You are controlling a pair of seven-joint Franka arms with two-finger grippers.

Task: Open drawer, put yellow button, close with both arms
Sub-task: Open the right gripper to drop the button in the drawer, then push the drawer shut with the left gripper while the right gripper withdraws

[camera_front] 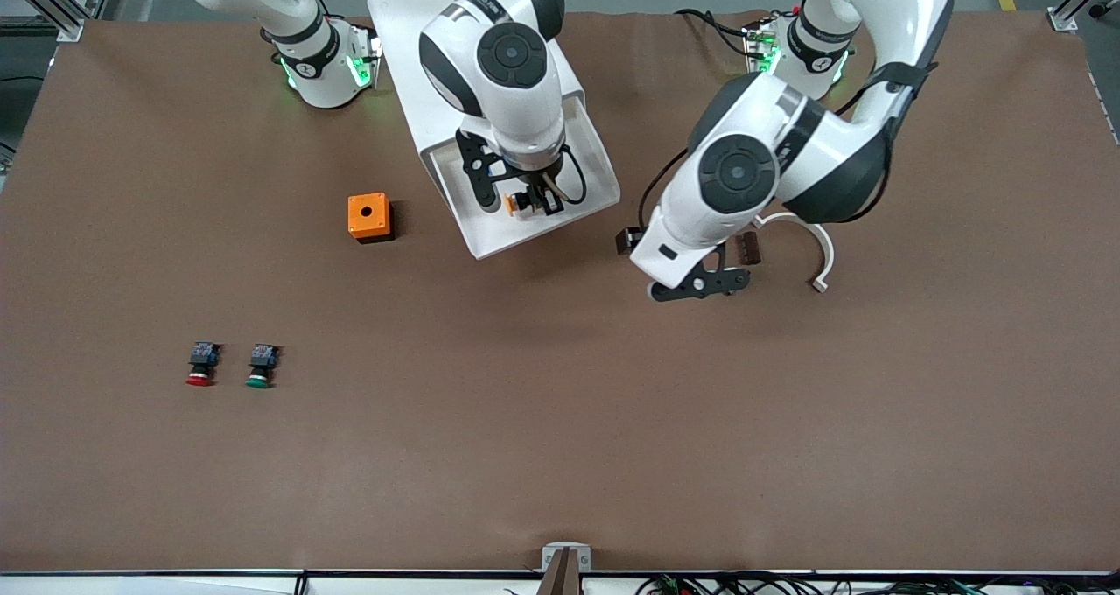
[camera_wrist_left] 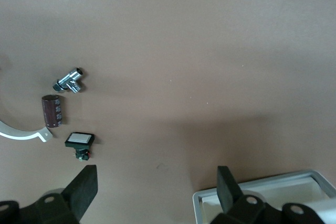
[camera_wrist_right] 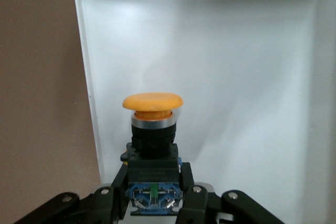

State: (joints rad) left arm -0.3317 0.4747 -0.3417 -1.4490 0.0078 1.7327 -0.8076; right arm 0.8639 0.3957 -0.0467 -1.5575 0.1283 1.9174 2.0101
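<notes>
Our right tool [camera_wrist_right: 153, 195] grips the yellow button [camera_wrist_right: 153, 109] over the open drawer [camera_front: 595, 153]; our left tool [camera_wrist_left: 155, 187] waits, spread empty over the desk [camera_front: 560, 437]. Released from this height, we judge the button may bounce toward the rim.

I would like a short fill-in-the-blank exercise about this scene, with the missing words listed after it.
1. The right end effector is shut on the ____ button.
2. That button hangs over the open white ____.
3. The left end effector, over the bare table, has its fingers ____.
4. On the table, the green button lies beside the ____ one.

Missing words: yellow; drawer; open; red
</notes>
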